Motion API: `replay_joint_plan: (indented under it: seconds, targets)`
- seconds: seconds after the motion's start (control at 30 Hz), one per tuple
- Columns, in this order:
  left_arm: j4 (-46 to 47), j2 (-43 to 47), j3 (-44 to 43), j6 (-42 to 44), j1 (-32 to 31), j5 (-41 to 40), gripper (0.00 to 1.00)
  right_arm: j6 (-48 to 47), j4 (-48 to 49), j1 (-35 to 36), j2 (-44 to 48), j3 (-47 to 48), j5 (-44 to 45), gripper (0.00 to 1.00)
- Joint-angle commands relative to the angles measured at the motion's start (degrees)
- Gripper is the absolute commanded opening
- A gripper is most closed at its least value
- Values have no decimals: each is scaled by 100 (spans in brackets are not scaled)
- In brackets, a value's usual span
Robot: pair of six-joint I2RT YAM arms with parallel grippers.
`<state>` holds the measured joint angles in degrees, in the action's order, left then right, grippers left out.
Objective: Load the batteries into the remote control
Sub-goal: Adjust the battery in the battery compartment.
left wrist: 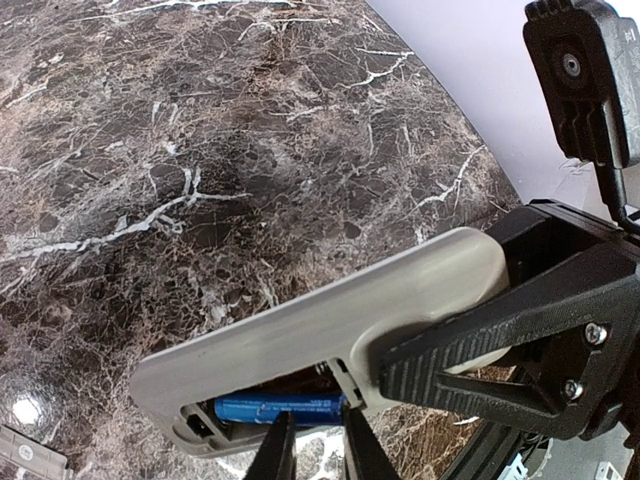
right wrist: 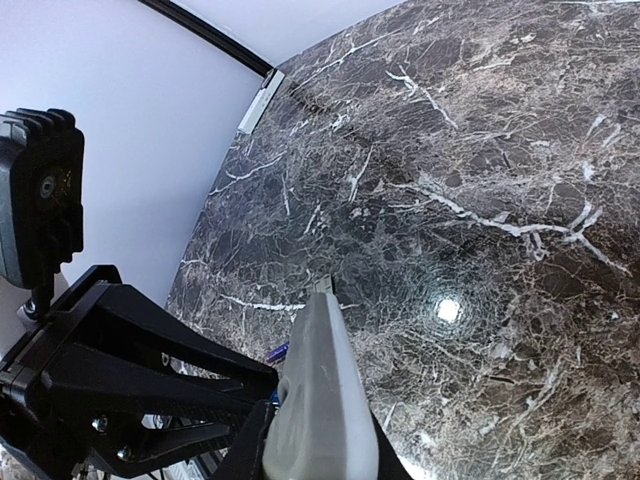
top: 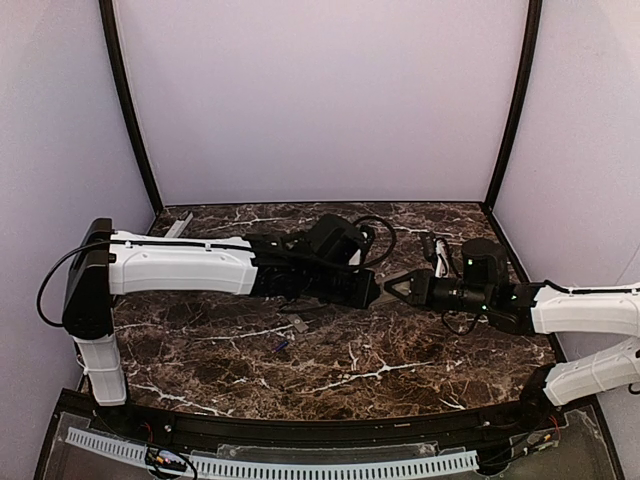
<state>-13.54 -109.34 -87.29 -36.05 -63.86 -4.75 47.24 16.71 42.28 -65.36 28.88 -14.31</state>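
The remote control (left wrist: 330,320) hangs above the marble table (top: 330,375), back side towards the left wrist camera, its battery bay uncovered. My right gripper (right wrist: 315,440) is shut on one end of it; its ribbed black fingers (left wrist: 470,355) clamp that end. One blue battery (left wrist: 250,408) lies lengthwise in the bay. My left gripper (left wrist: 316,410) has its jaws narrowly apart, tips resting against that battery, not around it. A second battery (top: 281,346) lies loose on the table below the arms. In the top view both grippers meet near the table's middle (top: 385,290).
A narrow pale grey bar (top: 178,225) lies by the back left wall. A small grey piece (top: 298,322) rests on the table near the loose battery. Walls close in three sides.
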Motion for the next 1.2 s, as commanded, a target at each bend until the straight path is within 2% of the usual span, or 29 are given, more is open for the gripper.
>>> replay_joint_plan:
  seconds: [0.0, 0.87, 1.17]
  targets:
    - [-896, -323, 58, -46, 203, -452, 17, 73, 1116, 88, 317, 53, -432, 0]
    - [-988, -545, 104, -180, 286, -396, 18, 12, 1654, 83, 498, -94, -664, 0]
    - [-747, -437, 134, 40, 290, -320, 21, -28, 833, 70, 346, 37, -261, 0]
